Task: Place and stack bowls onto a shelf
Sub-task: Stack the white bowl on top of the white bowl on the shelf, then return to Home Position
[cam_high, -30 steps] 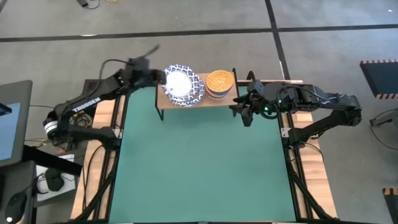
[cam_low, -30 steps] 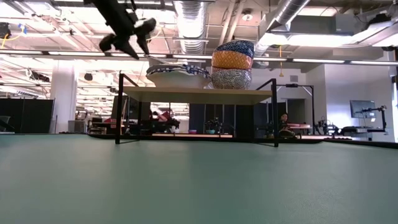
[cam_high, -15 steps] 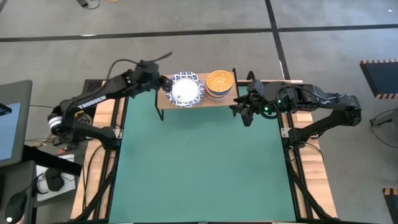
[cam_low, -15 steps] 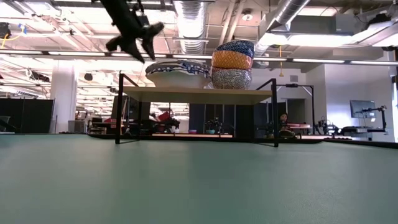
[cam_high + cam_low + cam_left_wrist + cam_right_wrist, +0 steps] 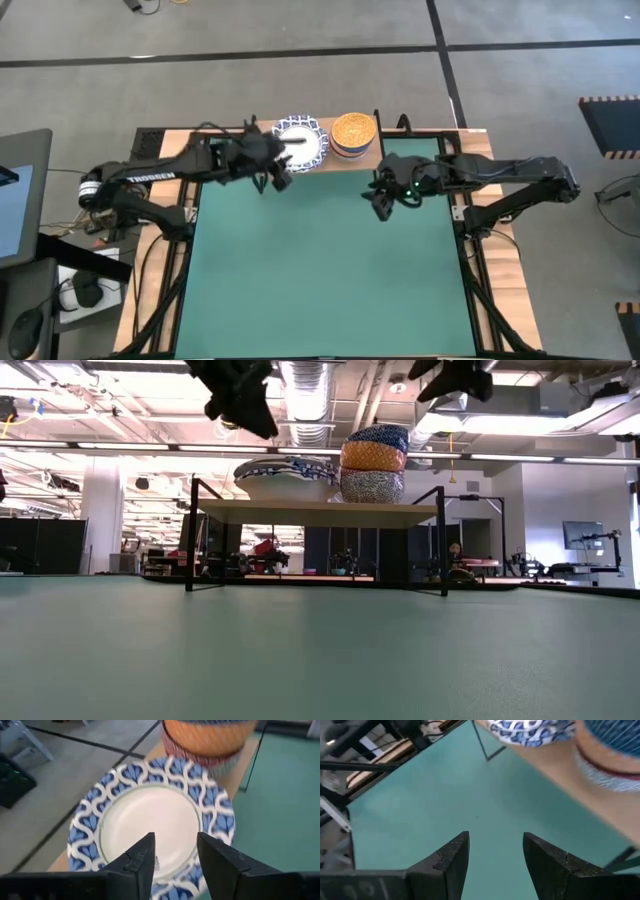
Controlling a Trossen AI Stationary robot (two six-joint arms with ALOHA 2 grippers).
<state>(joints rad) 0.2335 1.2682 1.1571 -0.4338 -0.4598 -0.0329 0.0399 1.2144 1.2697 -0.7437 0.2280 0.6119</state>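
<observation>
Both arms are above the table: my left gripper point(image 5: 272, 172), open and empty, sits just near-left of the stacked bowls point(image 5: 298, 143); right gripper point(image 5: 381, 196) open too.

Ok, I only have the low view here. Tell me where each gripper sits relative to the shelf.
Observer: From above, the left gripper hangs at the shelf's front edge, beside the blue-rimmed bowl stack. Its fingers are open and empty.
Operator: Now the right one.
Observer: The right gripper is over the green table, in front of the shelf's right end; its fingers are open and empty.
Operator: Give me the top of the small stack.
Observer: The top bowl's inside looks yellow-orange from above.
</observation>
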